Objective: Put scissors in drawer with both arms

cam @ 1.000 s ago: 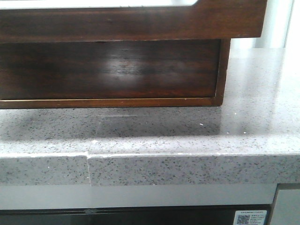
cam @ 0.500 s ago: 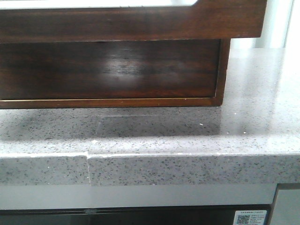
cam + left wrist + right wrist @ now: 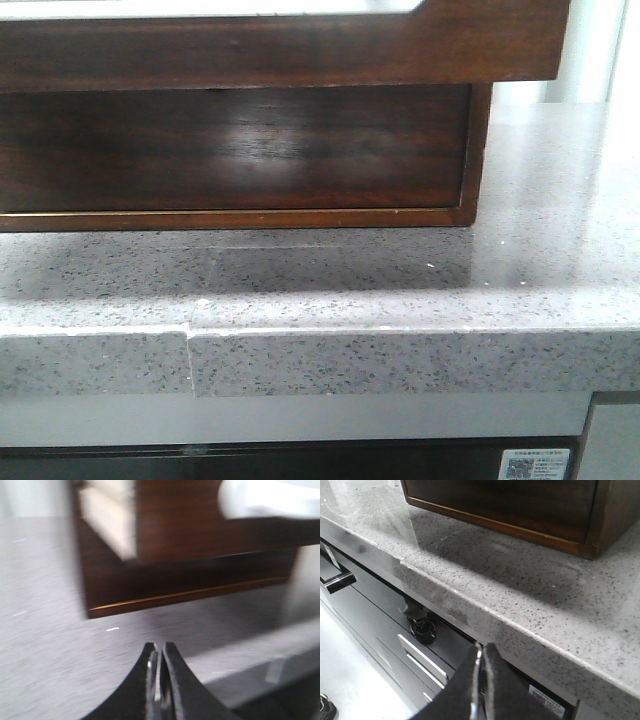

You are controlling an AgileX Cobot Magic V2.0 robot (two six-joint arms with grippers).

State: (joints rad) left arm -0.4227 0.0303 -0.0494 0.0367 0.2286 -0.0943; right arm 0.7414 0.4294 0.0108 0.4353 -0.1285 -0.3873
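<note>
Both grippers, left (image 3: pixel 159 655) and right (image 3: pixel 481 656), are pinched closed and empty; find the unseen scissors, keeping clear of the drawer (image 3: pixel 280 45).

the drawer (image 3: pixel 280 45) is a wide, glossy dark brown wooden one with a plain front. it stands pulled out at the top of its cabinet, its front jutting forward over the darker recessed panel beneath. a white inner edge with a rounded corner shows along its top. in the left wrist view the drawer (image 3: pixel 210 525) is blurred, with the same white inside showing. the scissors appear in none of the views.
</note>
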